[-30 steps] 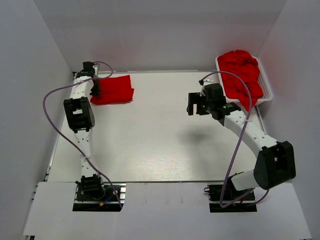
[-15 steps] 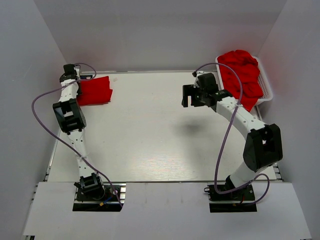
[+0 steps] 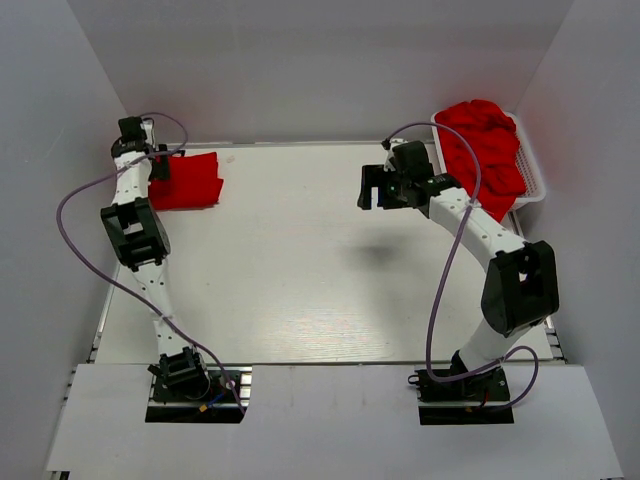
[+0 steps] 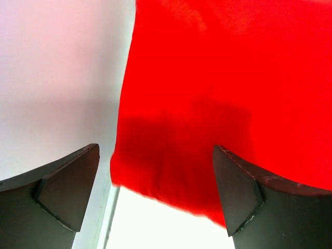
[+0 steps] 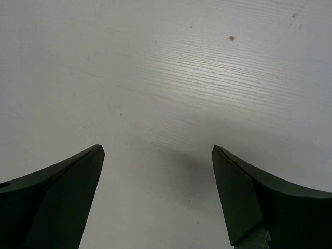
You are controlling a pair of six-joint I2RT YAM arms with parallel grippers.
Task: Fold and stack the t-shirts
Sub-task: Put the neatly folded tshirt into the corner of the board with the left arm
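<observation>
Your left fingers (image 4: 57,192) stand apart, gripping nothing, above a folded red t-shirt (image 3: 187,180) at the surface (image 3: 300,260) far-left corner; your right fingers (image 5: 52,202) are likewise apart.

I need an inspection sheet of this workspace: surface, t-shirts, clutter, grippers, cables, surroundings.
surface: white table, bare in the middle.
job's things: one folded t-shirt at far left; a heap of t-shirts in the white basket at far right.
clutter: nothing seen.
grippers: left gripper open over the folded t-shirt's edge; right gripper open over bare table.
cables: a purple cable loops along each arm.
surroundings: plain white walls on three sides.
</observation>
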